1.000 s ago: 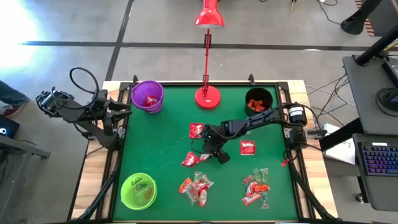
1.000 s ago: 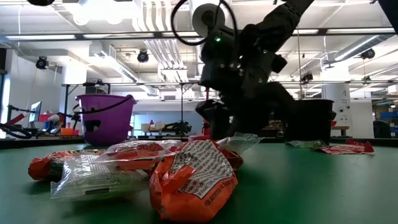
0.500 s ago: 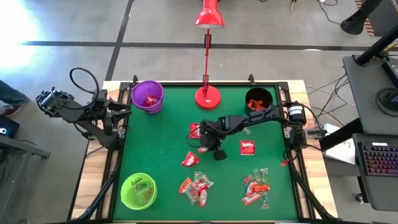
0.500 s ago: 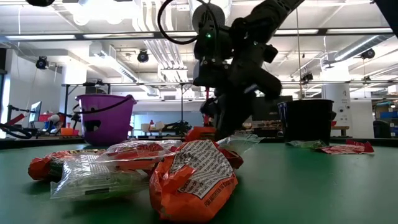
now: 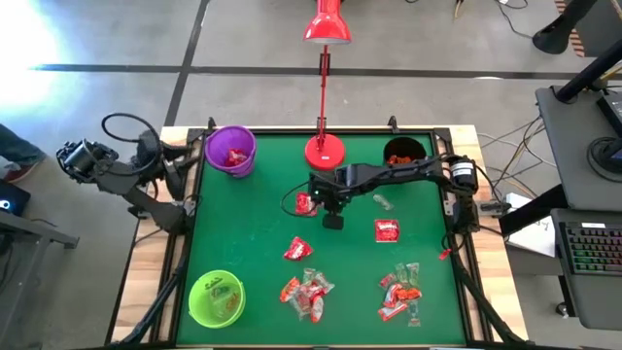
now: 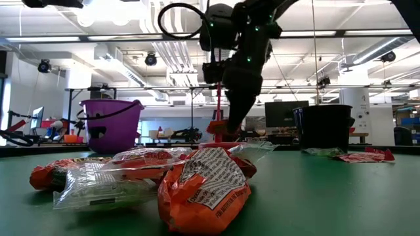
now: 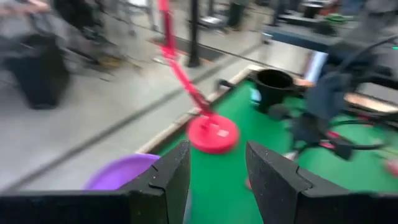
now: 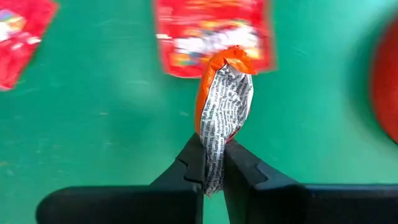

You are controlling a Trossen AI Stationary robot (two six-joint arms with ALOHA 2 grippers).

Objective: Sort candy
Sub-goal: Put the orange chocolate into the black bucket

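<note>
The right gripper [image 8: 212,163] hangs over the middle of the green tabletop [image 5: 253,214], just in front of the red lamp base [image 5: 325,152], and its fingers [image 8: 186,163] are pinched on an orange-and-white wrapped candy [image 8: 222,99] that stands up between them, clear of the surface. Directly below it lies a flat red candy packet [image 8: 214,34], the same one seen from above just beside the gripper [image 5: 305,203]. More candy is scattered on the tabletop: a red packet [image 5: 387,230] to the right, another [image 5: 297,250] nearer the front, a heap of red and clear wrappers [image 5: 306,294] at the front centre, and a second heap [image 5: 400,290] at the front right. A purple cup [image 5: 230,151] at the back left holds red pieces, a black cup [image 5: 403,156] at the back right holds orange ones, and a green cup [image 5: 216,297] stands at the front left. The left gripper [image 7: 216,180] waits off the tabletop's left edge near the purple cup, its fingers [image 7: 168,177] spread apart and holding nothing.
</note>
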